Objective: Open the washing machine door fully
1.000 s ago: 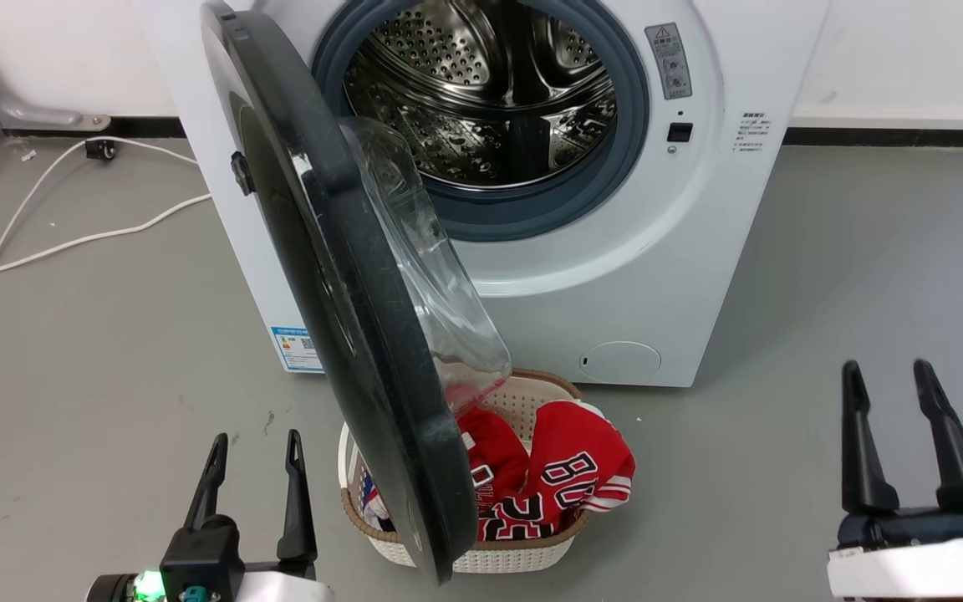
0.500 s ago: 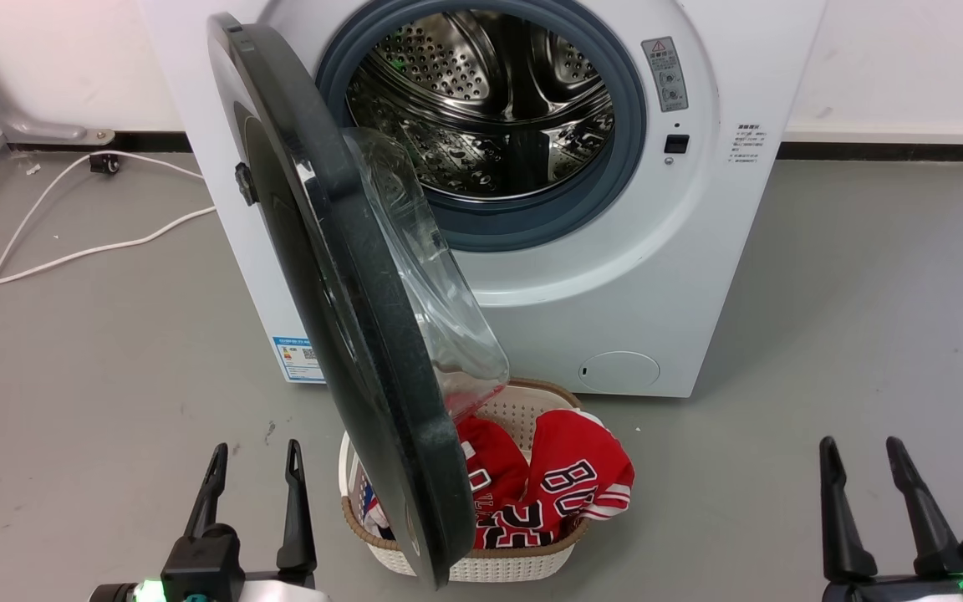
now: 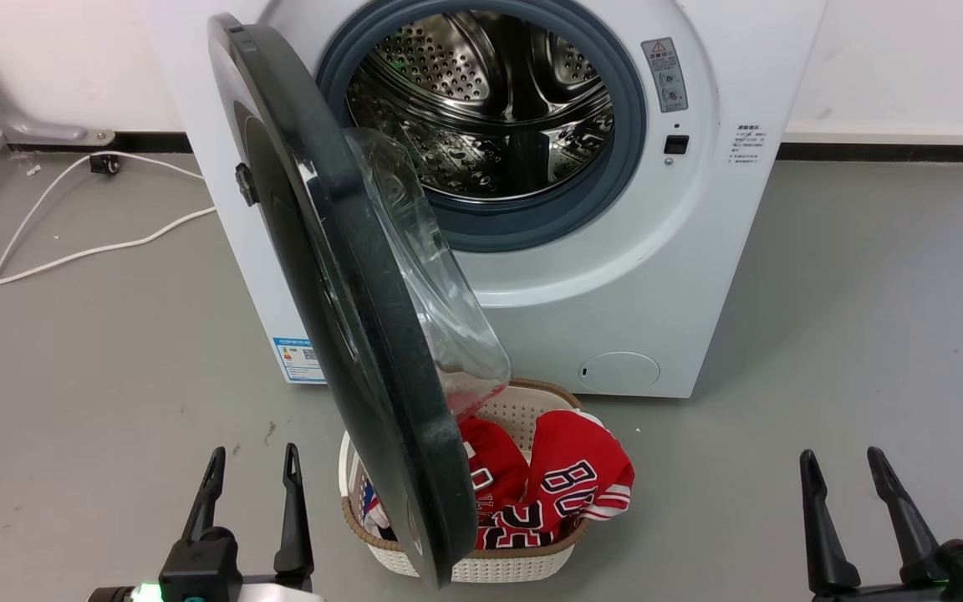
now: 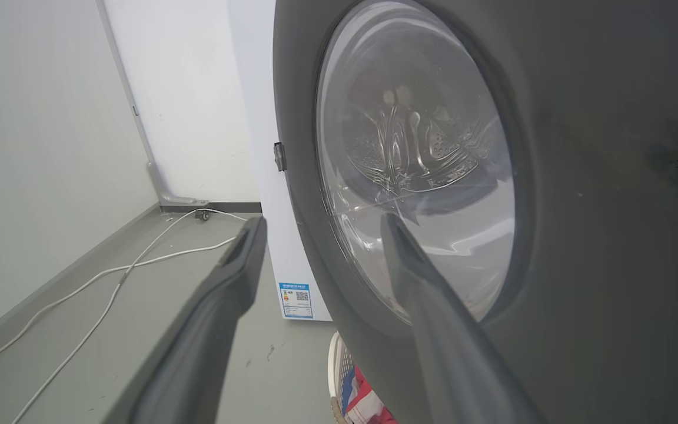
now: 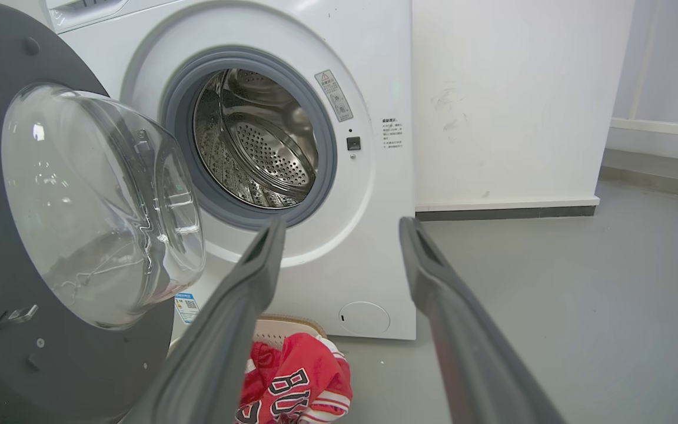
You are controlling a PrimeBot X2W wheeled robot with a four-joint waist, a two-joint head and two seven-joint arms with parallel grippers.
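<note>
Both spread and empty, left claw (image 3: 252, 453) and right claw (image 3: 841, 456) flank the washing machine door (image 3: 348, 293).

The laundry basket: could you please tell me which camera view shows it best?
The head view: the laundry basket shows rim, wall and red clothes, partly behind the door. Each wrist view catches some rim.

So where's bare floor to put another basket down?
Right of the laundry basket, the grey floor is bare from the washing machine to the wall. Left of the washing machine door it's bare too, up to the white cable. Crowded: under the door, where the basket of red shirts sits.
</note>
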